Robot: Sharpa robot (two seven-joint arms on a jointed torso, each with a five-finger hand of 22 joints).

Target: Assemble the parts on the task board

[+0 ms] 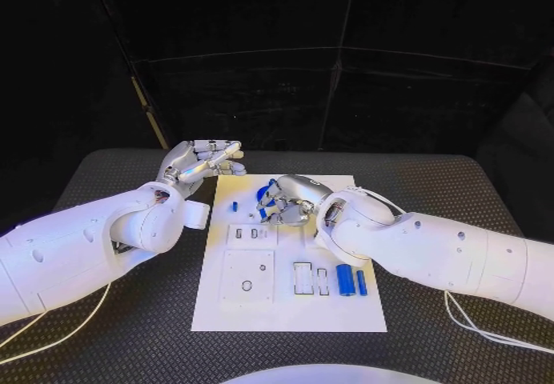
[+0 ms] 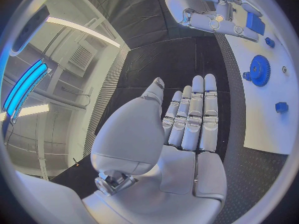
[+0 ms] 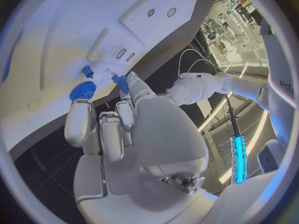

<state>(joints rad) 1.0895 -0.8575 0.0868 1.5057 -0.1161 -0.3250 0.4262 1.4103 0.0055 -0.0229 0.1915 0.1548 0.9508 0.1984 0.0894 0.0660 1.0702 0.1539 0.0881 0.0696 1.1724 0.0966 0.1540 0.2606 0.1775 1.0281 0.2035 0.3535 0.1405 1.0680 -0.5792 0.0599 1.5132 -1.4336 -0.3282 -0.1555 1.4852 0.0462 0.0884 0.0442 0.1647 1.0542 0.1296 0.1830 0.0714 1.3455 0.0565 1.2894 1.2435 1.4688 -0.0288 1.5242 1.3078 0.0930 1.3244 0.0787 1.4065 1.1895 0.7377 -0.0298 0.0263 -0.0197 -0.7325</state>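
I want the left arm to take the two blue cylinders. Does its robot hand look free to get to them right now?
Probably not easily. The left robot hand is open beside the board's far corner, while the blue cylinders lie near the right arm's forearm, which crowds that side.

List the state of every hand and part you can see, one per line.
left hand: raised beside the board's far left corner, fingers straight, holding nothing.
right hand: over the task board, pinching a small blue piece.
blue gear: lying flat on the board.
two blue cylinders: lying side by side on the board, untouched.
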